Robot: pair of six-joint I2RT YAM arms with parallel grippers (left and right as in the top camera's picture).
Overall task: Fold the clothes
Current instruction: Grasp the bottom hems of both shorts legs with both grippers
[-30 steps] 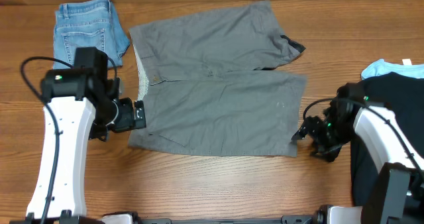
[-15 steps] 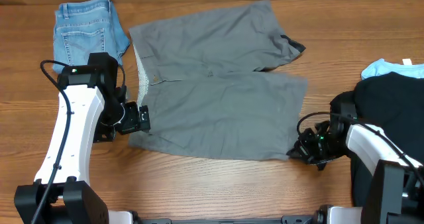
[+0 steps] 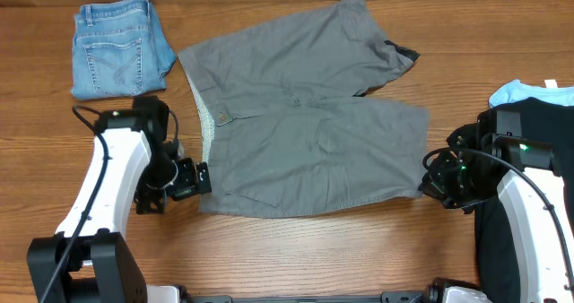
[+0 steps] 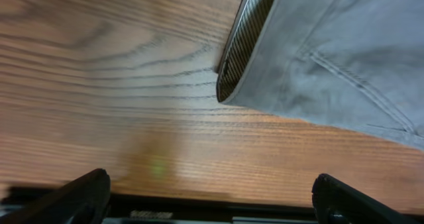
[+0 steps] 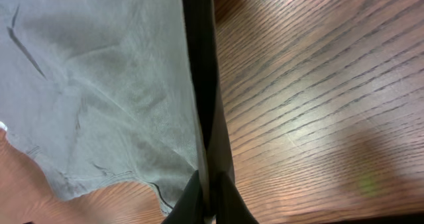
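Grey shorts [image 3: 305, 133] lie spread flat mid-table, waistband to the left and legs to the right. My right gripper [image 3: 428, 183] is shut on the hem of the near leg; the right wrist view shows the fingers [image 5: 192, 201] pinching the grey cloth's [image 5: 99, 85] edge. My left gripper [image 3: 201, 177] stands open beside the near waistband corner, apart from it. In the left wrist view its fingertips [image 4: 86, 191] frame bare wood, and the shorts' corner [image 4: 331, 58] lies beyond them.
Folded blue denim shorts [image 3: 121, 47] rest at the far left. A black garment [image 3: 538, 128] with a light-blue piece [image 3: 520, 92] behind it is heaped at the right edge, close to my right arm. The wooden table [image 3: 296, 249] shows along the front.
My right gripper has shut on the near leg's hem and drawn it right, shifting the shorts that way. My left gripper, still open, has moved toward the front and slightly right.
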